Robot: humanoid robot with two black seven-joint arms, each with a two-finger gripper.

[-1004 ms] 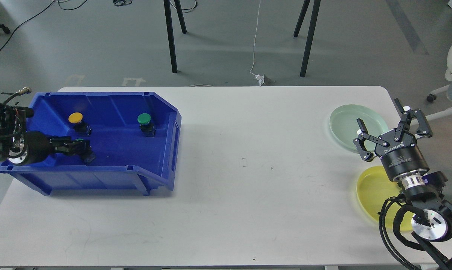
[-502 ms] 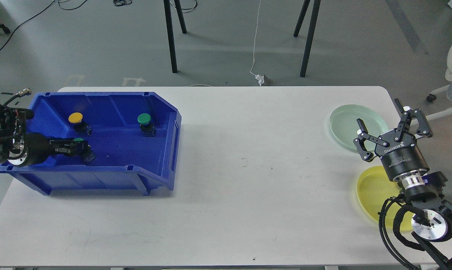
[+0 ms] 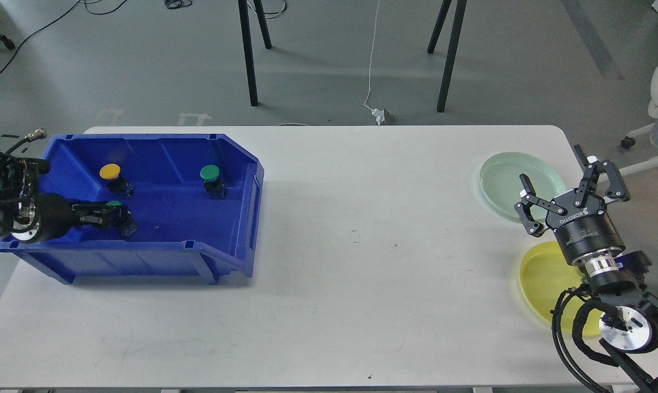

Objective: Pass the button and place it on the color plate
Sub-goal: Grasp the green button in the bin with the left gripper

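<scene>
1. Head view: our left gripper (image 3: pixel 116 215) reaches into the bin (image 3: pixel 236 158) at the table's (image 3: pixel 362 245) left end, closed on a green button (image 3: pixel 112 204).
2. Our right gripper (image 3: pixel 572 191) hangs spread open at the right edge, between green plate (image 3: pixel 503 180) and yellow plate (image 3: pixel 542 273).

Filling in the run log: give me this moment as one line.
left hand: in blue bin, closed on green button | right hand: open, over green plate | yellow plate: empty
</scene>
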